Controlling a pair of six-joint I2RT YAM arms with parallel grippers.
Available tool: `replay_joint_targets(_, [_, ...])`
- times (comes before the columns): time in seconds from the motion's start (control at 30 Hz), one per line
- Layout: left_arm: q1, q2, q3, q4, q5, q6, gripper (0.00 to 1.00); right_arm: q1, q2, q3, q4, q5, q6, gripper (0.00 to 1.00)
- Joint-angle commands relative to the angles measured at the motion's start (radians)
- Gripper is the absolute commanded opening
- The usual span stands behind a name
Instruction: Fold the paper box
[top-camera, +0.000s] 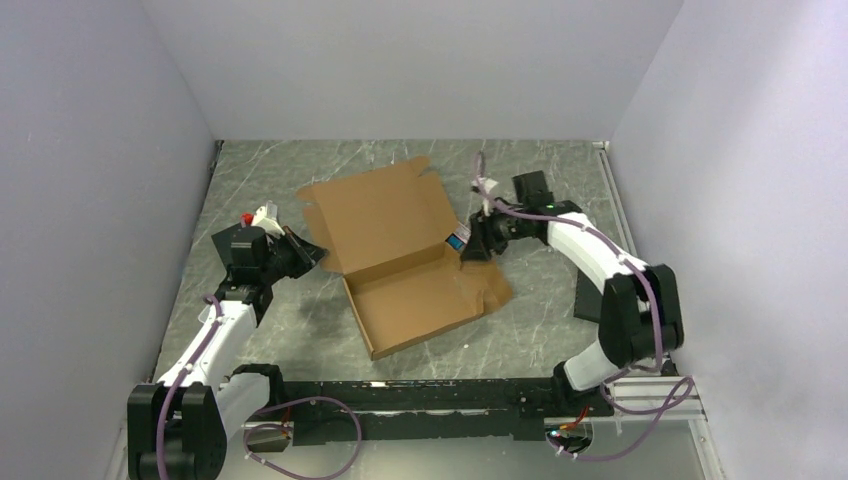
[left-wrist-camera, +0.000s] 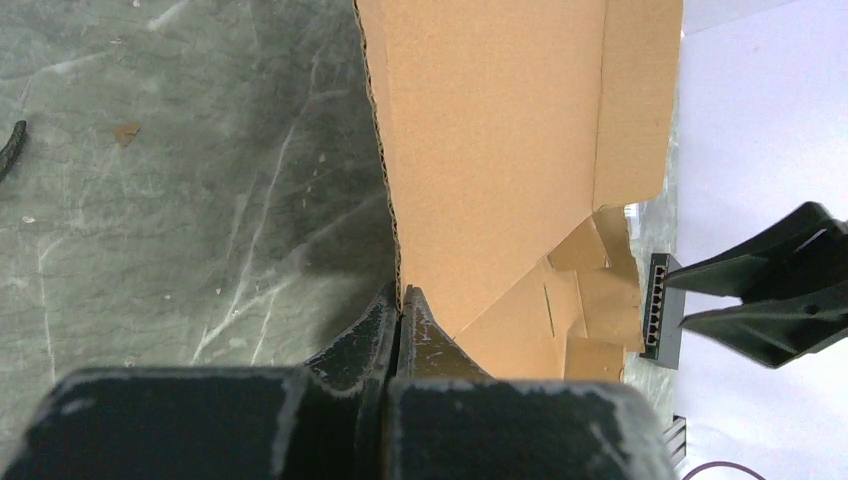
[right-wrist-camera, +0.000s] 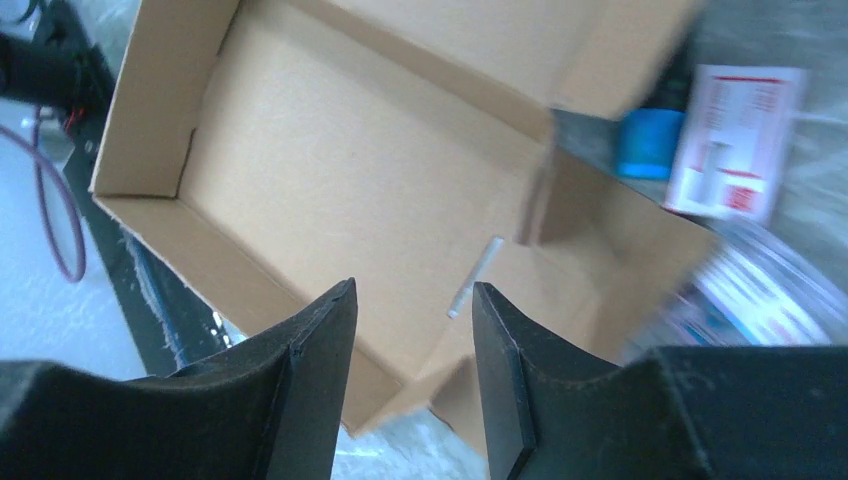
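The brown cardboard paper box (top-camera: 405, 255) lies in the middle of the table, part folded: a shallow tray at the front with its lid panel raised behind it. My left gripper (top-camera: 312, 252) is shut on the left edge of the lid panel; the left wrist view shows the corrugated edge (left-wrist-camera: 392, 180) pinched between the fingertips (left-wrist-camera: 400, 297). My right gripper (top-camera: 470, 250) is open and empty, just above the box's right end. In the right wrist view its fingers (right-wrist-camera: 330, 330) frame the tray floor (right-wrist-camera: 330, 170) and a loose right flap (right-wrist-camera: 600, 240).
A small blue and white item (top-camera: 457, 240) lies by the box's right rear corner. A black pad (top-camera: 588, 297) lies under the right arm. A red and white object (top-camera: 258, 216) sits behind the left gripper. Grey walls close three sides.
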Motion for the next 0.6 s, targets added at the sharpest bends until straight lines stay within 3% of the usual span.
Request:
replay_joint_targets(0.0, [-0.005,-0.016,0.042,0.018,-0.002,0.026,0.0,-0.131,-0.148,-0.086,0.131,-0.04,0.083,0.48])
replay_joint_targets(0.13, [-0.005,-0.019,0.047,0.012,-0.002,0.032,0.0,-0.176,-0.169,-0.195,0.173,0.067,0.092,0.47])
replay_joint_targets(0.43, [-0.004,-0.027,0.046,0.011,0.004,0.027,0.0,-0.167,-0.074,-0.168,0.058,0.177,0.01,0.43])
replay_joint_targets(0.57, [-0.004,-0.028,0.042,0.018,0.005,0.024,0.0,-0.161,-0.032,-0.159,0.018,0.226,-0.002,0.32])
